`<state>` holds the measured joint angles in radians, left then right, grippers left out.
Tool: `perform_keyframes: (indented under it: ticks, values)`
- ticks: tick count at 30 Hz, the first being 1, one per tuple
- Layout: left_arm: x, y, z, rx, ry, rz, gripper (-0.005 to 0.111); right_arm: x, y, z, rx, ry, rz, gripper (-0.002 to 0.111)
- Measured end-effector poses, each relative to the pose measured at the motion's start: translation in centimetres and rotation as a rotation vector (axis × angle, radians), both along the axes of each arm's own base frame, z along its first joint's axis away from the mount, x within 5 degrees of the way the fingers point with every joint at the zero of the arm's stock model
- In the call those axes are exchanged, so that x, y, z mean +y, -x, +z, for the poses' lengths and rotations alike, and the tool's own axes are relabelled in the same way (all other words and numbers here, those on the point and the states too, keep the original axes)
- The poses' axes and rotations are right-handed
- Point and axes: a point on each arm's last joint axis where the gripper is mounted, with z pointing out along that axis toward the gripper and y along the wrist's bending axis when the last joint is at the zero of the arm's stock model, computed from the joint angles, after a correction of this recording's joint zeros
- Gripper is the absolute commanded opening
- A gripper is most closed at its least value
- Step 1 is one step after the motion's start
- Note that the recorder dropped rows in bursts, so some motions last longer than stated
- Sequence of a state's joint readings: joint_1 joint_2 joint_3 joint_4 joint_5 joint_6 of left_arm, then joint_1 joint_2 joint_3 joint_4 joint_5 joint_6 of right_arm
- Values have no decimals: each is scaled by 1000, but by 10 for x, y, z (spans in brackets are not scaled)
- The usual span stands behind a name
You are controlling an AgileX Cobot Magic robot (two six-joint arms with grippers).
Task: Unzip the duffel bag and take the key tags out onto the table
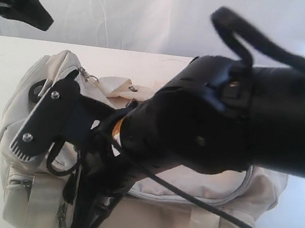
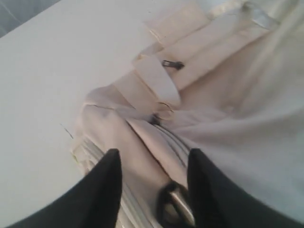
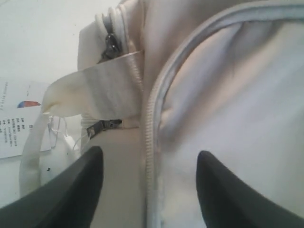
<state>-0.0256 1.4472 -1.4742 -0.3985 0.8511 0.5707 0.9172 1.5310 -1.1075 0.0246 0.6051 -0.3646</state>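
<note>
Finds the duffel bag lying on the table, filling the lower part of the exterior view, with bare white tabletop behind it and to its left; shows its grey zipper closed along the curved stretch seen in the right wrist view; picks out a pale webbing strap crossing just beside that zipper, and a black D-ring at the bag's left end in the exterior view; loses much of the bag's middle behind a large black arm close to the camera. Holds the left gripper over the bag's end, fingers spread wide, gripping nothing; not touching the fabric. Holds the right gripper over the zippered panel, fingers likewise wide apart and empty. Catches a printed paper sheet lying on the table near the strap.
</note>
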Motion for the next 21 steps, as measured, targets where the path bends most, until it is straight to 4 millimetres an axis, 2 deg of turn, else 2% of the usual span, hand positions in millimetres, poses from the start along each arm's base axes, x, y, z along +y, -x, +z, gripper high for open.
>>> perform_keyframes:
  ticks: [2, 3, 4, 5, 6, 7, 8, 9, 10, 11, 12, 14, 15, 17, 20, 21]
  values:
    - [-1, 23, 14, 24, 12, -14, 23, -8, 5, 12, 9, -14, -29, 57]
    - [-2, 36, 20, 32, 22, -20, 13, -13, 8, 20, 13, -18, -47, 57]
    - [-3, 62, 29, 31, 47, -34, 8, -22, 14, 34, 16, -23, -80, 57]
    - [-4, 76, 29, 35, 64, -42, 0, -28, 17, 41, 15, -23, -92, 57]
    - [-7, 101, 29, 28, 98, -62, 0, -36, 23, 51, 10, -22, -102, 57]
    - [-9, 115, 26, 23, 117, -81, 0, -40, 25, 54, 10, -20, -104, 57]
    - [-12, 140, 13, 27, 157, -122, 0, -41, 26, 56, 7, -23, -106, 57]
    - [-14, 154, 6, 24, 176, -147, 0, -42, 26, 56, 5, -22, -106, 57]
    - [-17, 177, -11, 18, 197, -195, 0, -39, 24, 54, 0, -26, -104, 57]
    - [-17, 187, -19, 9, 195, -213, 0, -37, 22, 52, -1, -27, -104, 57]
    - [-17, 201, -41, 12, 178, -244, 0, -30, 18, 44, -1, -13, -92, 57]
    - [-16, 210, -70, 20, 160, -246, 0, -21, 10, 25, 12, 45, -70, 56]
    - [-15, 210, -86, 28, 158, -223, 0, -17, 5, 16, 7, 80, -62, 52]
    - [-14, 208, -102, 29, 168, -176, 0, -13, -4, 0, -17, 157, -66, 39]
    - [-15, 206, -105, 20, 219, -148, 0, -12, -12, -9, -53, 202, -89, 6]
    - [-16, 206, -104, 15, 231, -145, 0, -11, -14, -10, -71, 200, -87, 0]
